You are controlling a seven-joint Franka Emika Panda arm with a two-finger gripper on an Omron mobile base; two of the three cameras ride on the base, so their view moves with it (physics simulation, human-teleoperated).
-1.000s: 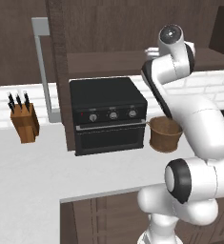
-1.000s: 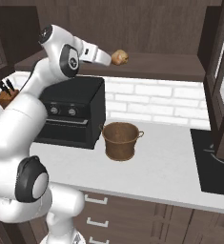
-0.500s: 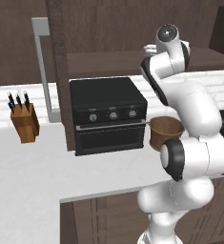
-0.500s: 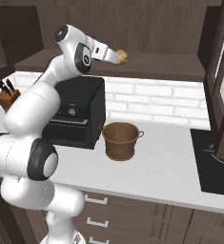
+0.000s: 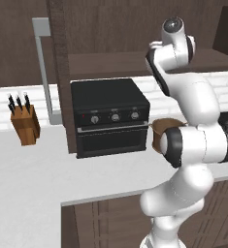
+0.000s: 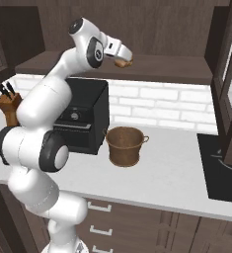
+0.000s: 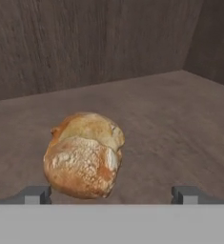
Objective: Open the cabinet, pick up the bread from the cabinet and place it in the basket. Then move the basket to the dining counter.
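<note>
Bread (image 7: 83, 155) sits on the cabinet shelf (image 7: 170, 119), lying free, centred a bit toward 9 o'clock in the hand view. Back wall of the cabinet (image 7: 85, 43) is just behind it at 12.

Gripper (image 7: 111, 194) is fully spread, holding nothing. The two fingertips (image 7: 36, 194) straddle the loaf's near end: one at 8 o'clock just beside the crust, the other well clear at 4 o'clock. Can't tell if the 8 o'clock tip is touching.

Right base view: gripper (image 6: 123, 60) is up at the shelf, right at the bread (image 6: 121, 63). Cabinet door (image 6: 228, 84) is swung open at 3 o'clock. Basket (image 6: 125, 145) stands on the worktop (image 6: 176, 173) at 6 o'clock from the hand, just beside the black oven (image 6: 85, 116). Knife block (image 6: 8, 106) is far off at 9.

Step, as I read it: door done, this is the reach-in to grasp. Next move calls for easing forward, shifting slightly toward 9 to centre the loaf between the tips, then closing. Off-centre closing could shove it sideways.
</note>
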